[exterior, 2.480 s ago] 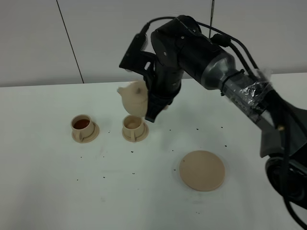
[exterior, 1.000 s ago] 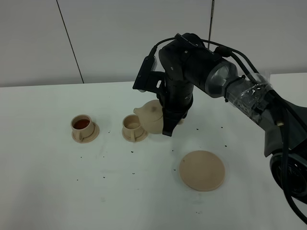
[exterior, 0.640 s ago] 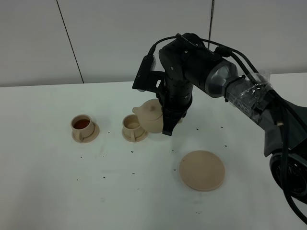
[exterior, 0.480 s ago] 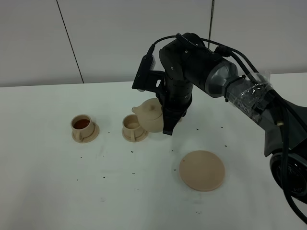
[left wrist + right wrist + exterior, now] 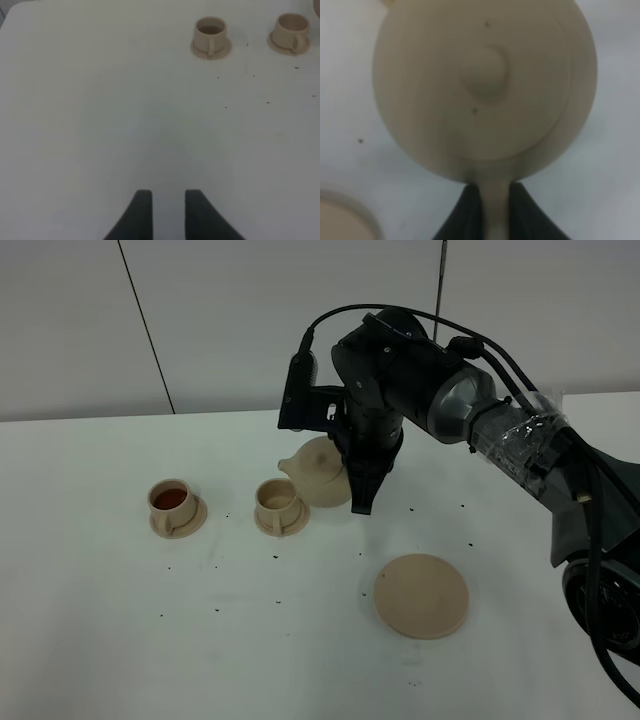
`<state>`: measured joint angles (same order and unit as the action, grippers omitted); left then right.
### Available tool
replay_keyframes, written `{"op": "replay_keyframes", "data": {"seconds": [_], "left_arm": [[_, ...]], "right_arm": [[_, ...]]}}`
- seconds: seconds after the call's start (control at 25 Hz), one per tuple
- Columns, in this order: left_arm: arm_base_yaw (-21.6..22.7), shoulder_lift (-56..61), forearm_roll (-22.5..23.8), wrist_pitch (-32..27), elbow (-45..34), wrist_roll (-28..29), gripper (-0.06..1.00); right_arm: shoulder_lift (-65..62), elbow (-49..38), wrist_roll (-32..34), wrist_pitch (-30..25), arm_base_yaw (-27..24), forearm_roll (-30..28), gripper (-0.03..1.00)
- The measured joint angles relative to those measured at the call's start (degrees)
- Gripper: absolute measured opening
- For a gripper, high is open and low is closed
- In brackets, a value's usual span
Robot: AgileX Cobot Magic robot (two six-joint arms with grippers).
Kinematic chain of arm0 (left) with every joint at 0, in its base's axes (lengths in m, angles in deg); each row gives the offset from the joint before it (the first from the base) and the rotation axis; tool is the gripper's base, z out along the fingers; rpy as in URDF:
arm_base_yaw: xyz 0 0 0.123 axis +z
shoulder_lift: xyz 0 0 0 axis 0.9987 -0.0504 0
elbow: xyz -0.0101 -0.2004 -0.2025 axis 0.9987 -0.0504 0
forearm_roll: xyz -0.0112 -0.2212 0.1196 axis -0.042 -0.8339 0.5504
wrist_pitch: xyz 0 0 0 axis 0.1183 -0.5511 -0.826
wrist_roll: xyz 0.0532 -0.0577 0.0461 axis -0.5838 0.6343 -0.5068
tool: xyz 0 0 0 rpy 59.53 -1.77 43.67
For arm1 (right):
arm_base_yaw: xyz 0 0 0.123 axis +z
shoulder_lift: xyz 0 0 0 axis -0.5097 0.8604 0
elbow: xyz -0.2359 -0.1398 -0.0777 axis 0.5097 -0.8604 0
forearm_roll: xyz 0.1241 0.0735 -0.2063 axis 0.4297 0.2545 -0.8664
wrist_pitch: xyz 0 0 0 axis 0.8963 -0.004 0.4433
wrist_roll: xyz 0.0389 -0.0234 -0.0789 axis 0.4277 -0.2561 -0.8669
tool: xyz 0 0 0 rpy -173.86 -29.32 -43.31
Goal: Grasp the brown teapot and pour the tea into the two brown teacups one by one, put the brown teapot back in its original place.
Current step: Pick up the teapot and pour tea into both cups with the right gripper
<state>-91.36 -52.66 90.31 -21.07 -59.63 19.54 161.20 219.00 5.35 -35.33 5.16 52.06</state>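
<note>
The brown teapot (image 5: 316,472) is upright, spout to the left, just right of the nearer teacup. My right gripper (image 5: 357,490) is shut on its loop handle and holds it a little above the table. In the right wrist view the lid fills the picture (image 5: 485,85) and the gripper (image 5: 495,202) clamps the handle. Two brown teacups stand on small saucers: the left one (image 5: 172,502) holds dark tea, the right one (image 5: 278,502) is beside the spout. Both show in the left wrist view (image 5: 210,33) (image 5: 291,31). The flat round saucer (image 5: 422,595) lies at the front right. My left gripper (image 5: 163,212) is empty, jaws a narrow gap apart.
A white table (image 5: 120,640) carries everything, with small dark specks scattered on it. A white wall stands behind. My right arm (image 5: 500,430) reaches in from the right, over the table's back right part.
The teapot was held higher up by the right teacup 2.5 s ago. It has come down and moved a little right and away from that cup. The left gripper's earlier state is not shown.
</note>
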Motion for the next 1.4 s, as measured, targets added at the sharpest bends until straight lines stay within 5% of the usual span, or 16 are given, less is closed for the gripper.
{"op": "replay_keyframes", "data": {"seconds": [1.4], "left_arm": [[0.0, 0.0, 0.0, 0.0, 0.0, 0.0, 0.23]], "right_arm": [[2.7, 0.0, 2.0, 3.1, 7.4, -21.6, 0.10]]}}
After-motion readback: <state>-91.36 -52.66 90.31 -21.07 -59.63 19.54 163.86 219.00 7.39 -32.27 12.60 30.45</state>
